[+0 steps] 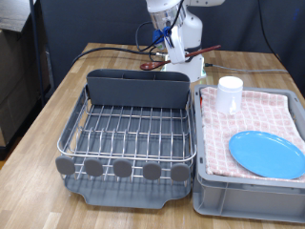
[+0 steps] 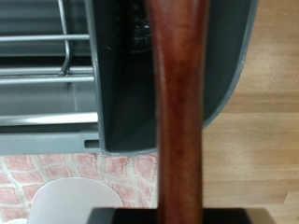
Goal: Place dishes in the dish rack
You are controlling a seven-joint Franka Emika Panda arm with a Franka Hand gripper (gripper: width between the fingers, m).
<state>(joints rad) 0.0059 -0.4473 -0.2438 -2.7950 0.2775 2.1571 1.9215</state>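
My gripper (image 1: 184,55) hangs above the far end of the dish rack (image 1: 129,129), just behind its dark grey caddy (image 1: 138,91). It is shut on the brown wooden spoon (image 1: 197,69). In the wrist view the spoon's handle (image 2: 179,112) runs straight down the middle, over the caddy (image 2: 121,84) and beside the rack's wires (image 2: 47,75). The white cup (image 1: 230,93) stands upside down and the light-blue plate (image 1: 269,153) lies flat on the pink checked cloth (image 1: 257,114). The cup also shows in the wrist view (image 2: 75,203).
The cloth lines a grey crate (image 1: 248,196) set right against the rack on the exterior view's right. The rack's grey drain tray (image 1: 129,196) juts toward the exterior view's bottom. Grey and black cables (image 1: 152,65) lie on the wooden table (image 1: 57,105) behind the rack.
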